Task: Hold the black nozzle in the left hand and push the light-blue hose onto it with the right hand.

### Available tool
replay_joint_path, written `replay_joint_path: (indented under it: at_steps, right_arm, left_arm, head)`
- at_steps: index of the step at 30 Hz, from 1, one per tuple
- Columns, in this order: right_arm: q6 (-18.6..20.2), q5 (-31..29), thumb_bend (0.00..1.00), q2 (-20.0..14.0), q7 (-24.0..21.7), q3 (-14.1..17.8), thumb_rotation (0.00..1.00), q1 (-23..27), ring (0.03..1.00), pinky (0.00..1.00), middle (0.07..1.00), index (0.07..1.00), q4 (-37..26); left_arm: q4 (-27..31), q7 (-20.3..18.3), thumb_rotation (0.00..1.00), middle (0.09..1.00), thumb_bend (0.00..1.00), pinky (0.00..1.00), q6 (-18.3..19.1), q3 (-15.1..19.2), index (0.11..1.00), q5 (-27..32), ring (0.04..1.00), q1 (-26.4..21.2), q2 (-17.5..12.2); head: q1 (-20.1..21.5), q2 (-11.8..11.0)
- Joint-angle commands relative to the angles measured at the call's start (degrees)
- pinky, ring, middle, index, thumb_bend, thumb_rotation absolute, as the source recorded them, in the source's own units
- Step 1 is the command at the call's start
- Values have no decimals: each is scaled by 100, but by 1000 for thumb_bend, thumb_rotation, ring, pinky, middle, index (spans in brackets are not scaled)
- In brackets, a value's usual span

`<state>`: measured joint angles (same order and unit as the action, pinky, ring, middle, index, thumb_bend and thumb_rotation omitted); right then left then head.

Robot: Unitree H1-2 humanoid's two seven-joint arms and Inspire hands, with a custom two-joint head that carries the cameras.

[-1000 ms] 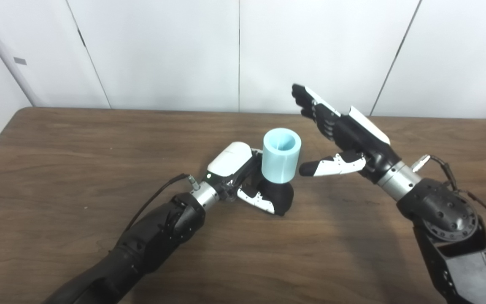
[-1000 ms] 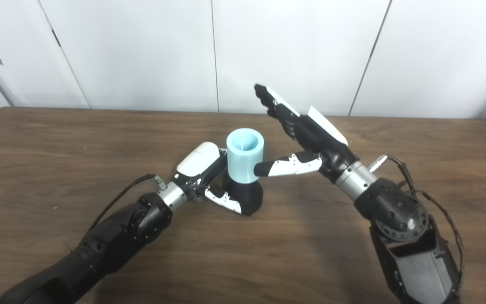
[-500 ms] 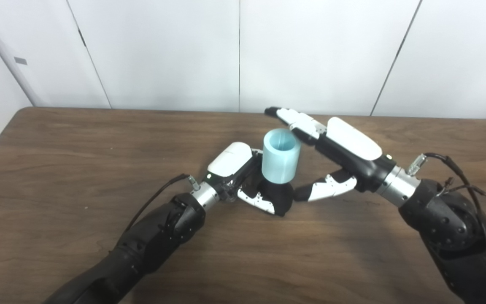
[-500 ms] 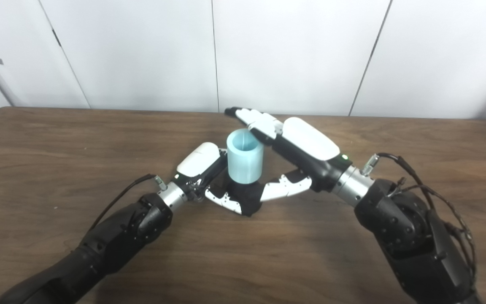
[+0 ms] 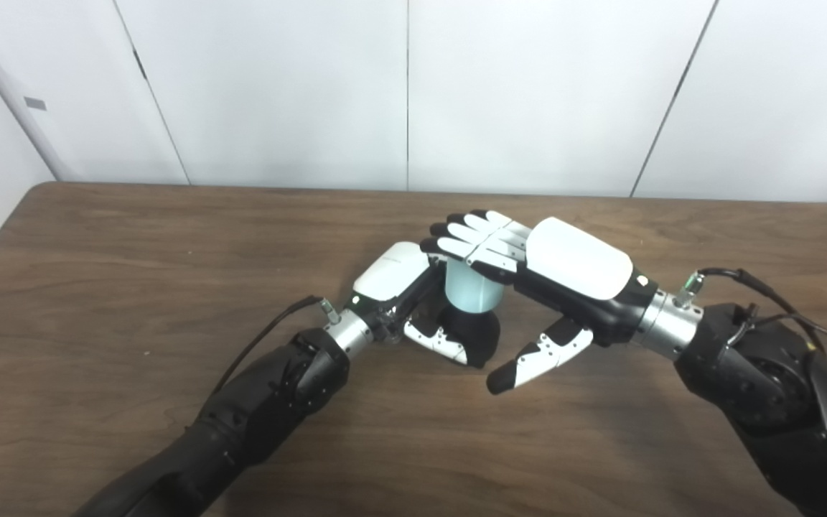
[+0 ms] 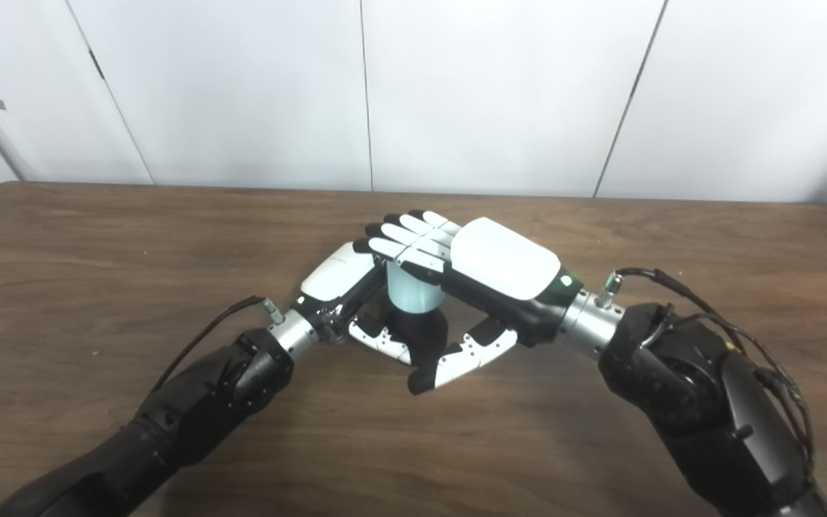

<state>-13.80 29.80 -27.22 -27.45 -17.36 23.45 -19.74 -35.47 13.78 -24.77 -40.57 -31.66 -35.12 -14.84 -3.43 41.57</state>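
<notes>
The black nozzle is gripped by the left hand mid-table; the light-blue hose is covered by the flat, spread right hand

The hose is plain light blue; the nozzle beneath it is solid black. Both hands, left hand and right hand, have glossy white back shells over black frames, with white finger segments and black tips. The table is dark brown with wood grain; the wall panels are plain white.
</notes>
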Motion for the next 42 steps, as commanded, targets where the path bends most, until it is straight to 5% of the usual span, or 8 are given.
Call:
replay_joint_path:
  at_steps: [1,15,20,31,42]
  right_arm:
    - [-256,94,843,-243,-207,-52,973,294,999,956,992,949,-157]
    - [-171,276,872,-246,-271,-227,942,55,955,887,956,910,60]
    - [-158,309,847,-197,-353,-464,946,-51,975,950,969,930,67]
    - [-86,399,868,-139,-420,-853,903,-96,957,903,960,919,65]
    - [84,108,848,-119,-150,-707,884,-298,945,875,955,926,217]
  left_arm:
    - [-592,-1185,0,483,524,524,328,-467,485,-420,589,682,-77]
    - [-549,-1243,0,488,524,530,374,-462,482,-391,593,678,-61]
    - [-586,-1205,0,493,524,528,353,-472,478,-420,589,671,-60]
    - [-504,-1231,0,496,524,540,394,-451,475,-379,588,701,-72]
    - [-425,-1246,0,493,524,532,426,-477,477,-412,592,716,-133]
  head:
    - [-6,6]
    - [6,20]
    - [5,22]
    - [-8,48]
    - [-5,76]
